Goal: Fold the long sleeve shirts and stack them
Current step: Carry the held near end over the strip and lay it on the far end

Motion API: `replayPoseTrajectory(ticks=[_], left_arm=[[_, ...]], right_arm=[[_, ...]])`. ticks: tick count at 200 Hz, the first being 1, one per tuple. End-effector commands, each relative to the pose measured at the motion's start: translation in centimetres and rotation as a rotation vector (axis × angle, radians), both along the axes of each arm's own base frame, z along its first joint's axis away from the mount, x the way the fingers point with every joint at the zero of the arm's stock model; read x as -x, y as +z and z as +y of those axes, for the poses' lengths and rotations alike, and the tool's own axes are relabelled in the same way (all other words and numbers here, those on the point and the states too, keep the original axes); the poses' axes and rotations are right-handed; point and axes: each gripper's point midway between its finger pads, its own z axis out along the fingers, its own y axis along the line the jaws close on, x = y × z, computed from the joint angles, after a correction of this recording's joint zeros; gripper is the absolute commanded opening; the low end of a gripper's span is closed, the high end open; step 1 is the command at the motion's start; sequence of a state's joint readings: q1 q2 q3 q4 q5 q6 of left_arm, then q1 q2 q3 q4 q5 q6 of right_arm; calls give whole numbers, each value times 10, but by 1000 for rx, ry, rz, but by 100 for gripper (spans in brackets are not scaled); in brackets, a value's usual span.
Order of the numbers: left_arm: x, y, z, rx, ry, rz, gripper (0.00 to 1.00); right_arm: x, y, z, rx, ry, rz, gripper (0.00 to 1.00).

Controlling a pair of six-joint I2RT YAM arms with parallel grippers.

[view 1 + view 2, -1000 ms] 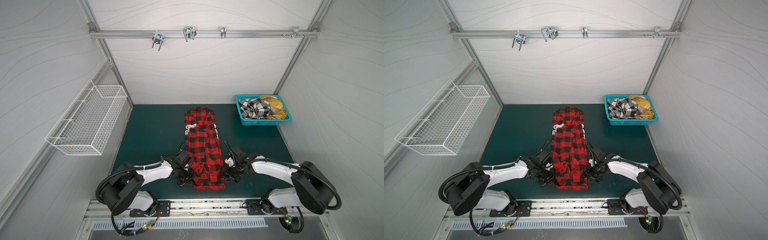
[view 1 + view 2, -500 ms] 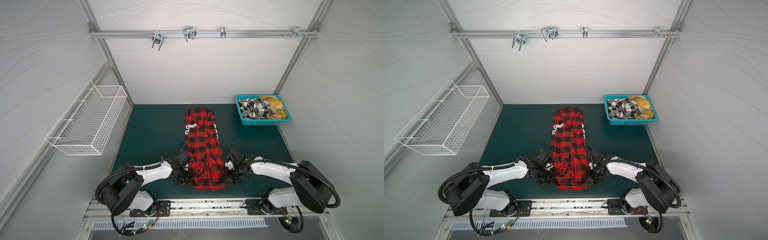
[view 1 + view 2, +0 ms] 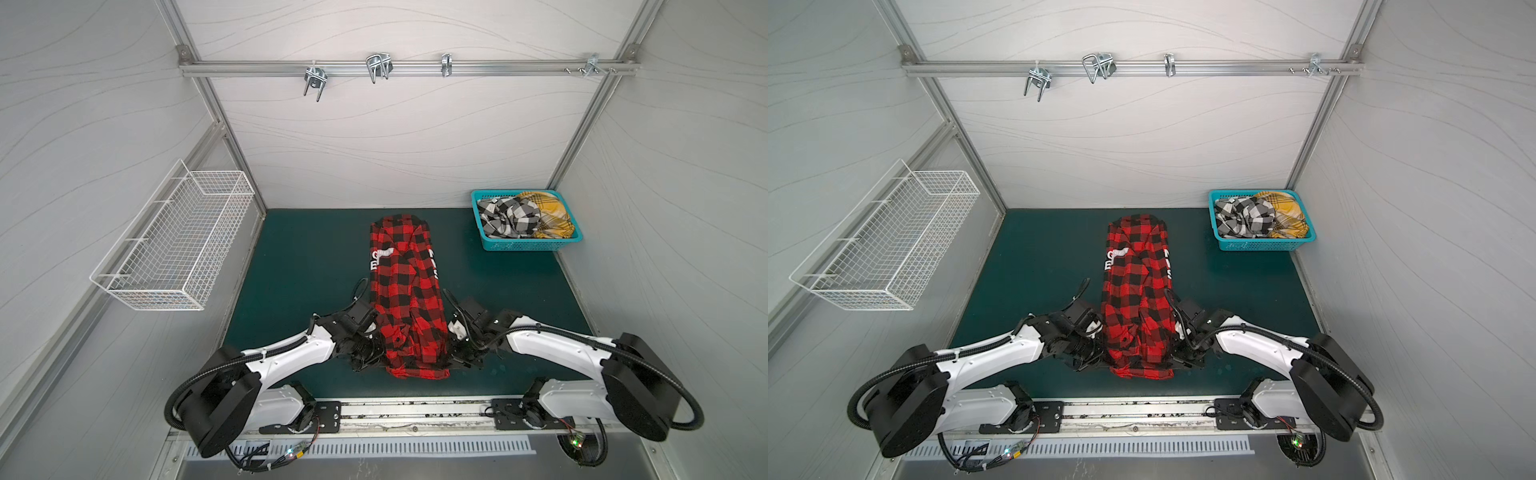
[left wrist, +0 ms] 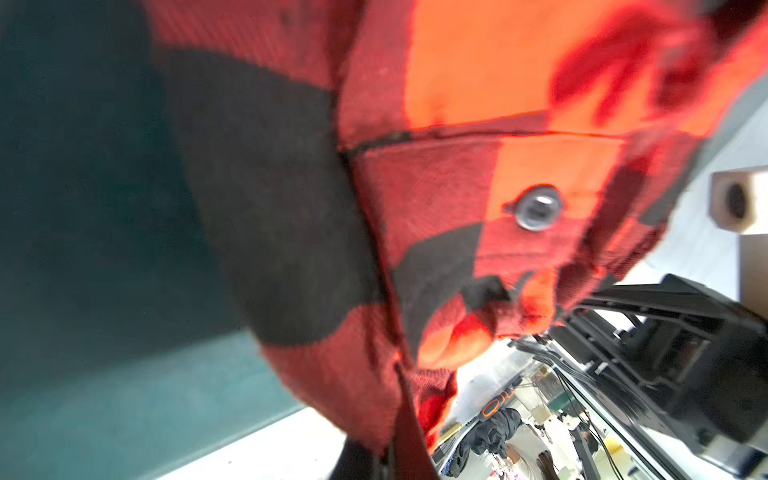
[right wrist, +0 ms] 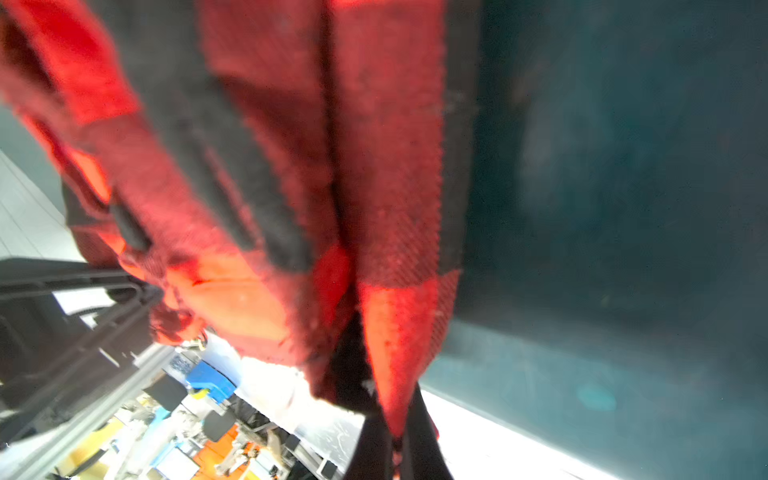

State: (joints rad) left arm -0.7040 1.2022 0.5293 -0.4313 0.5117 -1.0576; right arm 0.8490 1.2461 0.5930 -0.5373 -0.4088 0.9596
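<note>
Folding so far: we've got the red plaid shirt [image 3: 405,291] lying as a long narrow strip in the middle of the counter [image 3: 299,270].
Left tool [image 4: 386,461]: pinching its near hem corner.
Right tool [image 5: 392,449]: clamped on the other near corner.
Left for us: we reckon fold it shorter, then the black-and-white shirt [image 3: 507,216] and yellow shirt [image 3: 548,212], both crumpled in the basket [image 3: 523,246].

I am counting three long sleeve shirts: one red-and-black shirt [image 3: 405,291] is lying between my two pincers, the left pincer [image 3: 374,360] and the right pincer [image 3: 456,358], while one black-and-white shirt [image 3: 509,216] and one yellow shirt [image 3: 550,214] are lying well ahead of the right pincer. I am also counting one turquoise basket [image 3: 523,246] there, one wire basket [image 3: 174,249] hanging out beyond the left pincer, four metal hooks [image 3: 314,81] hanging on one rail [image 3: 498,66] far ahead of both, and one snap button [image 4: 538,208] showing close by the left pincer.
</note>
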Motion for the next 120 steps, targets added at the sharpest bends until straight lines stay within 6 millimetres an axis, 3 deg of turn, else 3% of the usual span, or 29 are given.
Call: replayPoseTrajectory(ticks=[1,35,63,95,120], left_arm=[[1,14,2,-4,21,-5,0],[0,37,0,41,44,-41,0],[-29,75,-14,129,118,-148,0],[-97,128,-14,150,191,-283,0],[-175,152,-8,147,248,-368,0]], right_arm=[[15,7,-15,73,-17,23,3],[7,37,-13,48,-32,-42,4],[-19,68,0,-20,-38,-98,4],[-76,104,18,-100,-54,-165,4],[-146,128,22,-121,-89,-232,5]])
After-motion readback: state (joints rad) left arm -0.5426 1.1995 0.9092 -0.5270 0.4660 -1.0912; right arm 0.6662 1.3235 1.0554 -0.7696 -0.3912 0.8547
